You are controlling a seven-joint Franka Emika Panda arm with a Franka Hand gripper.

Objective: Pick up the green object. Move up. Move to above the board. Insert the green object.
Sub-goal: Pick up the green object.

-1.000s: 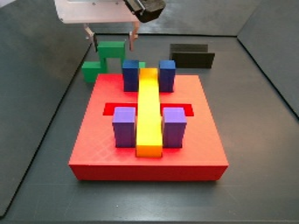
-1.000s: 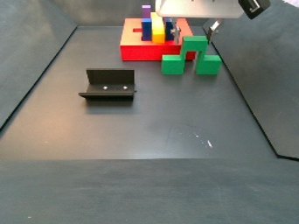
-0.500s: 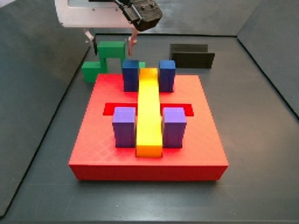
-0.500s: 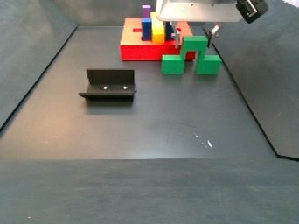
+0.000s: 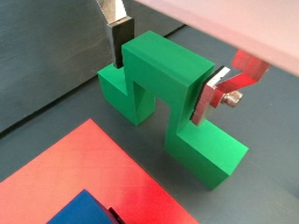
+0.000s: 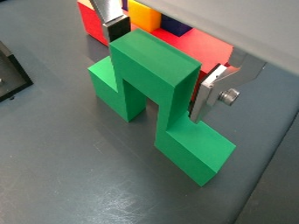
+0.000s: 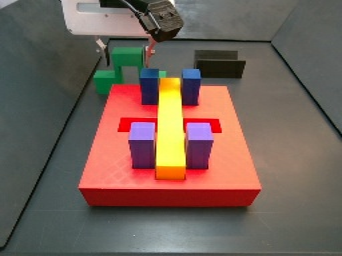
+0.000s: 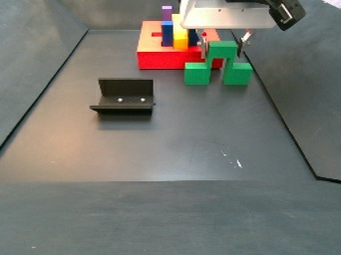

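The green object (image 5: 163,74) is a bright green blocky arch standing on the dark floor just beyond the far edge of the board (image 7: 120,170). My gripper (image 5: 159,87) is down around its raised middle cube, one silver finger (image 5: 117,39) at each side face, close against them, and looks open. The same shows in the wrist view (image 6: 146,74) and in both side views (image 7: 126,58) (image 8: 221,50). The board is a red slab carrying blue and purple blocks and a long yellow bar (image 7: 170,125).
The fixture (image 8: 124,97), a dark L-shaped bracket (image 7: 221,63), stands on the floor away from the board; it also shows behind the board. Grey walls enclose the floor on all sides.
My gripper has come down a little over the green object, so the fingers now flank its middle cube. The green object and the board have not moved.
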